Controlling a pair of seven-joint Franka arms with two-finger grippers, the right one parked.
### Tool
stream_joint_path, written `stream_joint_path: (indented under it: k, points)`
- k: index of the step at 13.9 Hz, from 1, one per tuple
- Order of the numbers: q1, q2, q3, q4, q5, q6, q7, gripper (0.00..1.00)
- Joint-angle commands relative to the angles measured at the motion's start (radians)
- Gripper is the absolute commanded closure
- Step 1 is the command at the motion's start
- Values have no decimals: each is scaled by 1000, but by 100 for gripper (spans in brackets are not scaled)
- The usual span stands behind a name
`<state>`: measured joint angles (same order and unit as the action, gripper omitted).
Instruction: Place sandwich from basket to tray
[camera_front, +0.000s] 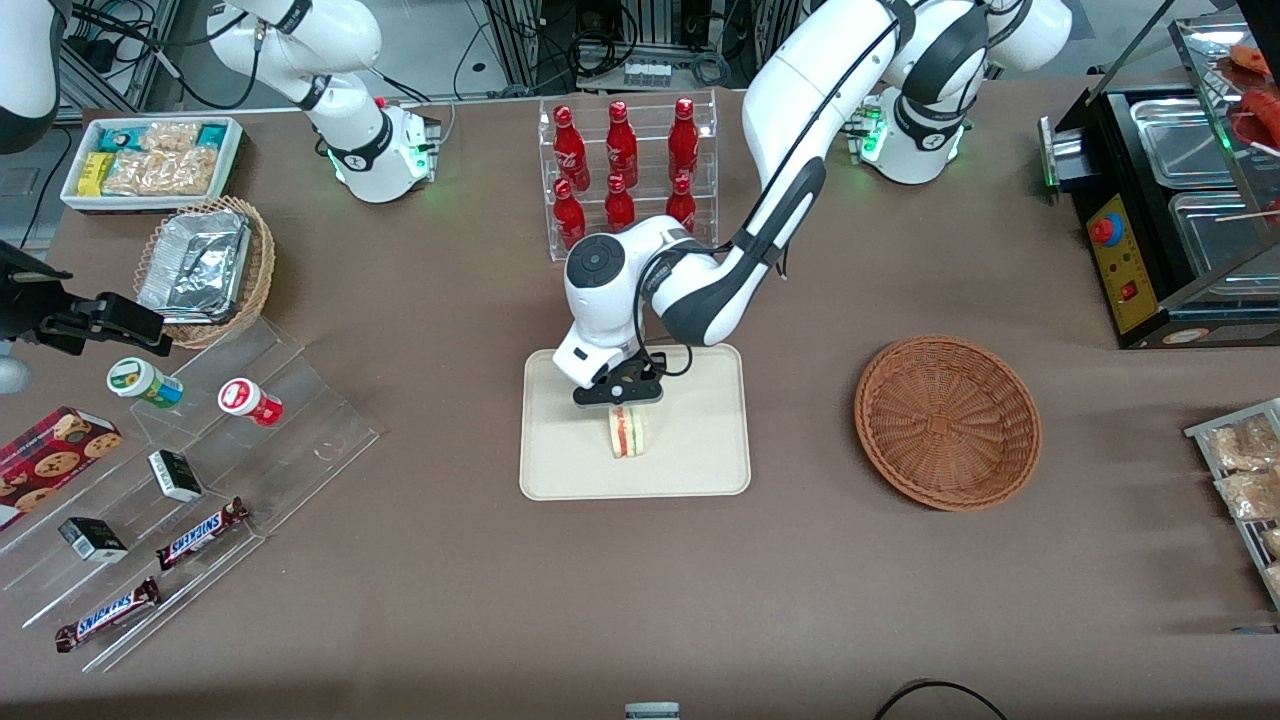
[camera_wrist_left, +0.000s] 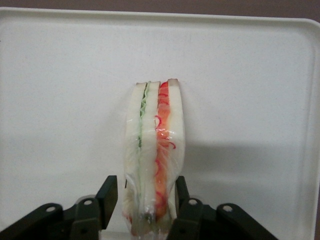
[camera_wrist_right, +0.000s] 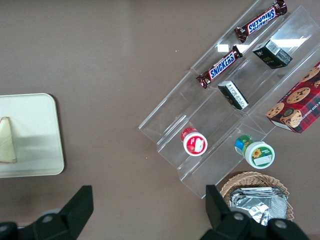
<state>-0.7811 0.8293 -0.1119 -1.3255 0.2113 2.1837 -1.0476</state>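
Note:
The sandwich (camera_front: 628, 432) stands on its edge on the cream tray (camera_front: 700, 440), near the tray's middle. In the left wrist view the sandwich (camera_wrist_left: 154, 150) shows its green and red-orange filling layers against the tray (camera_wrist_left: 60, 100). My left gripper (camera_front: 625, 405) hangs directly over it, and in the wrist view the gripper (camera_wrist_left: 146, 184) is open, its black fingers (camera_wrist_left: 111, 192) straddling the wedge's end with a thin gap on one side. The reddish-brown basket (camera_front: 947, 420) sits empty toward the working arm's end of the table. The parked arm's camera also catches the sandwich (camera_wrist_right: 7, 142) on the tray (camera_wrist_right: 35, 130).
A clear rack of red bottles (camera_front: 625, 170) stands farther from the front camera than the tray. Toward the parked arm's end are a stepped acrylic display with snacks (camera_front: 200, 450), a tan wicker basket of foil containers (camera_front: 205, 268) and a white bin (camera_front: 150, 160). A black appliance (camera_front: 1170, 220) stands at the working arm's end.

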Motion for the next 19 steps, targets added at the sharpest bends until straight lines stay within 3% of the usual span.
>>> stream_joint_path:
  k: [1, 7, 13, 19]
  points:
    - [-17, -10, 15, 32, 19, -12, -57, 2]
    - [6, -231, 30, 26, 14, -248, -202, 1]
    - [143, -439, 34, 20, -35, -505, -172, 1]
    - [371, -617, 35, 5, -147, -734, 177, 1]
